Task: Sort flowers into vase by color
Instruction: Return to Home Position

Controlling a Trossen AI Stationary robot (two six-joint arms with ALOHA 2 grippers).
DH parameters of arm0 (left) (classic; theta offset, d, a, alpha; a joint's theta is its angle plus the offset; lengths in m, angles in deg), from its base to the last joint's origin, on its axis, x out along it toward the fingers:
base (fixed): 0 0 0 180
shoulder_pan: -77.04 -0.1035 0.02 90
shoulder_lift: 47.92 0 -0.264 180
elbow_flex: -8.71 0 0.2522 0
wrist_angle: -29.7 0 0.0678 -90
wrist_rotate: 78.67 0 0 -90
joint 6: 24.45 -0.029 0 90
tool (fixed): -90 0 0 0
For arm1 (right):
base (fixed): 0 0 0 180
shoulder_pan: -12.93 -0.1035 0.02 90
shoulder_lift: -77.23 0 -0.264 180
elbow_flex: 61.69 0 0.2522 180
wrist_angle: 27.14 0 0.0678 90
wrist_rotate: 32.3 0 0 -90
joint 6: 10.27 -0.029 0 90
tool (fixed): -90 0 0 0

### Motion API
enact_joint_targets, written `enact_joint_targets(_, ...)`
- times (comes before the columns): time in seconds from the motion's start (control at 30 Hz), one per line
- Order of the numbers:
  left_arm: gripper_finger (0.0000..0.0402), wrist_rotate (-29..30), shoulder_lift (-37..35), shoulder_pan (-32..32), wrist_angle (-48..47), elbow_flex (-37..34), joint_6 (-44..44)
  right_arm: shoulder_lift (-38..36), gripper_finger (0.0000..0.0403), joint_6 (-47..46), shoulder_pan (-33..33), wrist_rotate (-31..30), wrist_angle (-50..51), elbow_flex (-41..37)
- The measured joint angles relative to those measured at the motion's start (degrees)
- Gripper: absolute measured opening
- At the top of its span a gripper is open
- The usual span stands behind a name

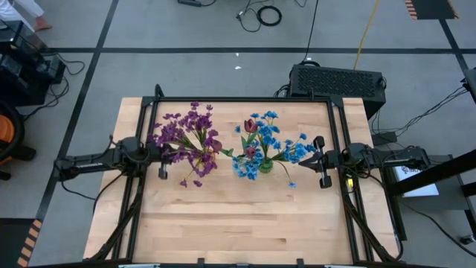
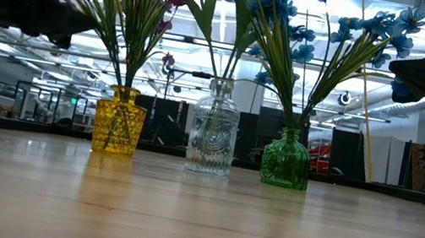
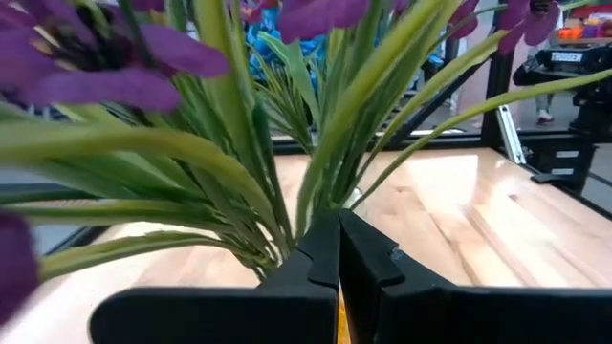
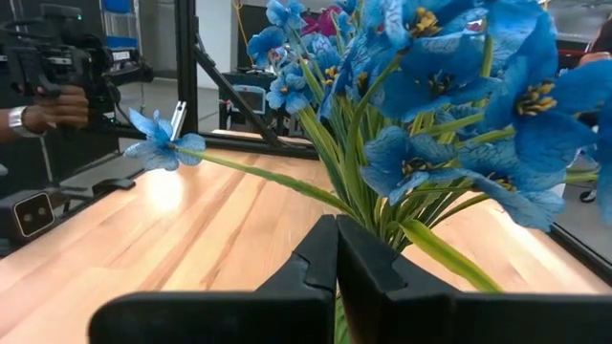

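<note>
Flowers (image 1: 195, 140), sorted into vases (image 2: 212, 140); left gripper (image 3: 338, 239), right gripper (image 4: 336, 239) pinched empty beside leaves, risked snagging stems, toppling vases.

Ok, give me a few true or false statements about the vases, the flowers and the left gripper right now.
1. The purple flowers stand in the yellow vase. True.
2. The green vase holds purple flowers. False: it holds blue flowers.
3. The clear vase stands between the yellow and green ones. True.
4. The left gripper holds a flower. False: it is shut on nothing, beside the purple flowers.
</note>
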Motion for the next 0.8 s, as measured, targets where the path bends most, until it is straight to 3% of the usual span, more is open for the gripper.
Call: enact_joint_targets(0.8,0.0,2.63,0.35,2.9,-0.49,0.02,0.57,0.0,0.0,-1.39,0.0,0.04,0.07,0.0)
